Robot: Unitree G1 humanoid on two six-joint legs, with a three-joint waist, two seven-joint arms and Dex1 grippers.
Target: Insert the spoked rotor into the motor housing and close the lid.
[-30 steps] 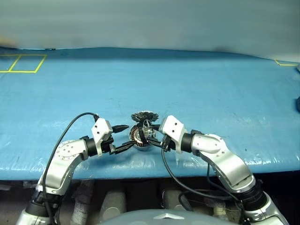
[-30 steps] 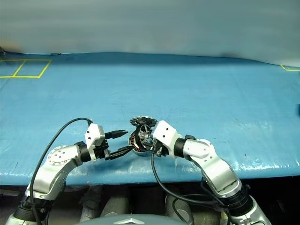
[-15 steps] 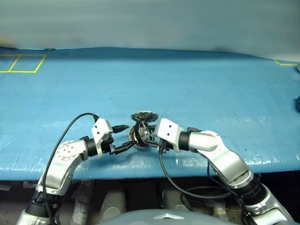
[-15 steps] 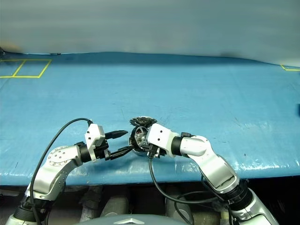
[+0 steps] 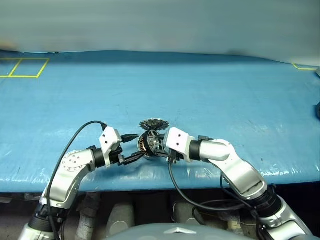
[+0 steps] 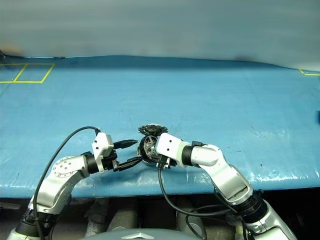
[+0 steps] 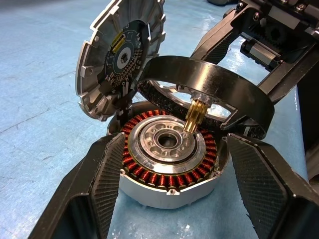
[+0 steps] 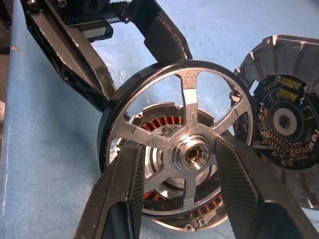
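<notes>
My right end effector [image 8: 182,174] grasps the spoked rotor [image 8: 179,144], held tilted just above the motor housing [image 7: 169,164], its brass shaft over the silver centre. My left end effector [image 7: 169,184] stands unclenched, fingers flanking the housing on the blue desk [image 5: 210,90]. The lid [image 7: 122,55] stands raised behind.

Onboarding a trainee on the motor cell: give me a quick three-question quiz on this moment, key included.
1. True or false: the lid is shut over the motor housing.
2. Which gripper holds the spoked rotor? A left gripper B right gripper C neither
3. Fill in: the rotor is tilted above the housing's copper ____.

Key: 1 false, it stands open. 2 B; the left one is open around the housing. 3 windings.
</notes>
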